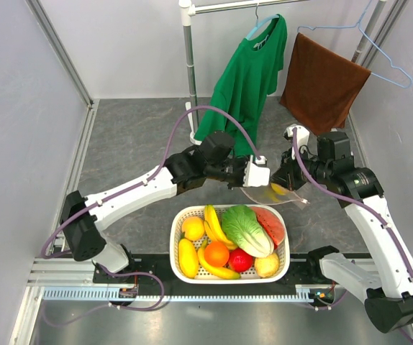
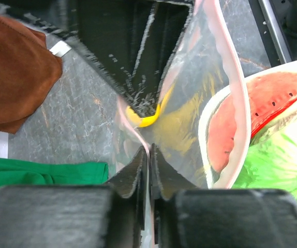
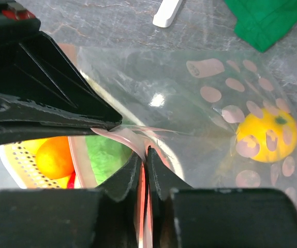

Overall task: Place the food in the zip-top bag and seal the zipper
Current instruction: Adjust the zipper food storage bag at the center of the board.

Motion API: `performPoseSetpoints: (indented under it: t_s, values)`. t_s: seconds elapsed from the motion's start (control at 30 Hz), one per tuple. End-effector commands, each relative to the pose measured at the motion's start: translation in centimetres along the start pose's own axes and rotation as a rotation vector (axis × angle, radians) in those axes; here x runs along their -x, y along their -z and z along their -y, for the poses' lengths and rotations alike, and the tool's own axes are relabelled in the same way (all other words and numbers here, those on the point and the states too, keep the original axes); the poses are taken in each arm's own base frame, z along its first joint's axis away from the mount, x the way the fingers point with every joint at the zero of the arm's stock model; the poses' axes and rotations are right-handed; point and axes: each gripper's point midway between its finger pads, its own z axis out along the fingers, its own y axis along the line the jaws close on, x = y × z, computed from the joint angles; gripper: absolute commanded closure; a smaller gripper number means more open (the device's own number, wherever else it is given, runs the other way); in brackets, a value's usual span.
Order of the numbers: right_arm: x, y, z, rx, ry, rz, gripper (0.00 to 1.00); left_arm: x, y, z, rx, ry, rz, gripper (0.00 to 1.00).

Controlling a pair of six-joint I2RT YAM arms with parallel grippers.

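Observation:
The zip-top bag [image 1: 270, 195] hangs clear and dotted above the table, just behind the white basket [image 1: 175, 237]. A round yellow fruit [image 3: 268, 137] lies inside it. My left gripper [image 2: 149, 150] is shut on the pink zipper [image 2: 133, 126], and my right gripper [image 3: 144, 153] is shut on the zipper [image 3: 122, 137] right beside it. The two grippers [image 1: 264, 175] [image 1: 283, 180] nearly touch tip to tip. More of the zipper [image 2: 237, 88] curves away unjoined, so the mouth gapes there. The cabbage [image 1: 247, 230] and orange [image 1: 216, 253] lie in the basket.
Bananas [image 1: 214, 223], a watermelon slice [image 1: 271, 224], a red fruit [image 1: 240, 260] and other yellow fruits share the basket. A green shirt [image 1: 248, 72] and brown towel [image 1: 323, 83] hang from a rack behind. Grey walls close both sides.

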Motion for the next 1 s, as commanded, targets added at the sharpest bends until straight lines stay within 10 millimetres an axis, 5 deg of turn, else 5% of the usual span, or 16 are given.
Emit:
performPoseSetpoints:
  t_s: [0.0, 0.13, 0.23, 0.57, 0.73, 0.83, 0.87, 0.97]
  values:
    - [1.5, 0.2, -0.8, 0.038, 0.02, 0.043, 0.85, 2.5, 1.6, 0.2, -0.014, 0.035, 0.07, 0.94]
    - [2.5, 0.9, -1.3, 0.059, 0.094, 0.053, 0.85, 1.8, 0.9, 0.1, -0.015, 0.067, 0.046, 0.98]
    - [2.1, 1.4, -1.3, 0.062, 0.165, 0.032, 0.52, 2.0, 0.9, 0.1, -0.022, 0.068, 0.052, 0.98]
    - [1.3, 1.7, -1.2, 0.09, 0.404, 0.001, 0.54, 2.5, 0.6, 0.2, -0.054, 0.087, 0.082, 0.98]
    - [0.4, 1.0, -0.6, 0.081, 0.41, -0.031, 0.63, 2.6, 0.7, 0.3, -0.062, 0.088, 0.09, 0.98]
    - [0.6, 1.0, -0.5, 0.078, 0.404, -0.024, 0.84, 2.5, 0.7, 0.3, -0.062, 0.087, 0.09, 0.98]
    - [0.8, 1.0, -0.5, 0.072, 0.4, -0.018, 0.98, 2.3, 0.6, 0.3, -0.065, 0.09, 0.085, 0.98]
    - [1.2, 1.1, -0.3, 0.045, 0.357, -0.005, 1.0, 2.6, 1.5, -0.1, -0.03, 0.136, 0.085, 0.76]
